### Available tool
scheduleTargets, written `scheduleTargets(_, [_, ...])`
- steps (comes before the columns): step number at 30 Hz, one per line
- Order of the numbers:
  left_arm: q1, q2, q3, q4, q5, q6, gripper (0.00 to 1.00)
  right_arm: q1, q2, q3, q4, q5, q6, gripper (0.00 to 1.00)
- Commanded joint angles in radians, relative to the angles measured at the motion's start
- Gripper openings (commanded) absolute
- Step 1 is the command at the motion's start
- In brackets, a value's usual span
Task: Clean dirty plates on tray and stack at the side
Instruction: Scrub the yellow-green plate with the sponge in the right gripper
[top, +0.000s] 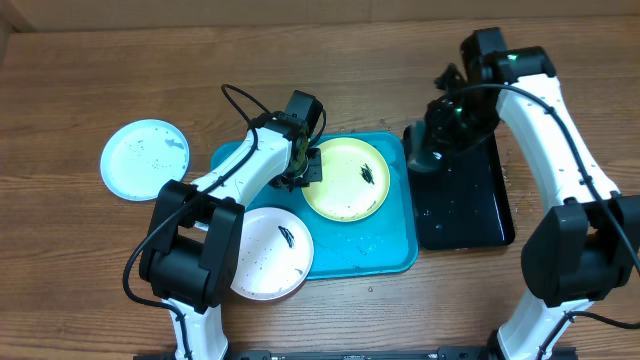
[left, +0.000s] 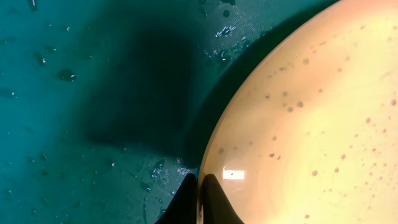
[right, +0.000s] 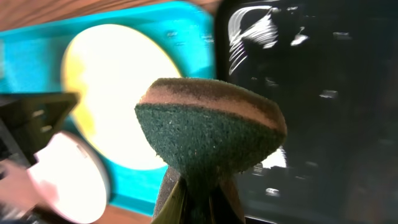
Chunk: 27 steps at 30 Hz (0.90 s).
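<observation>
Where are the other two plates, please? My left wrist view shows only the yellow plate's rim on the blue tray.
Observer: The white plate sits at the blue tray's near left corner, overhanging its rim.
Operator: Thank you. And the third one?
Observer: The pale blue plate lies on the table, left of the tray and apart from it.
Operator: What is the right arm holding, if anything?
Observer: Its end effector is shut on a green-faced sponge, over the left edge of a black tray beside the blue one.
</observation>
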<state>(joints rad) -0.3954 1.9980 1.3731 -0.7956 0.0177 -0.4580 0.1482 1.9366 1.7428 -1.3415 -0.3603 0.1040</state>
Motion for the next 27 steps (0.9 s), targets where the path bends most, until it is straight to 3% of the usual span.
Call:
scheduleTargets(1, [-0.005,-0.006,-0.010,0.000,0.008,-0.022,0.04,0.068,-0.019,0.024,0.028,-0.085,0.000,0.04])
scheduleTargets(6, [-0.005,-0.006,-0.010,0.000,0.008,-0.021,0.04,0.179,-0.009,0.024,0.063,-0.016,0.003,0.04])
scheduleTargets(14, [-0.005,-0.006,-0.010,-0.004,0.008,0.013,0.04,0.346,0.040,0.024,0.105,0.373,0.077,0.04])
scheduleTargets(27, [-0.005,-0.006,-0.010,-0.004,0.008,0.039,0.04,0.375,0.161,-0.042,0.224,0.443,0.053,0.04])
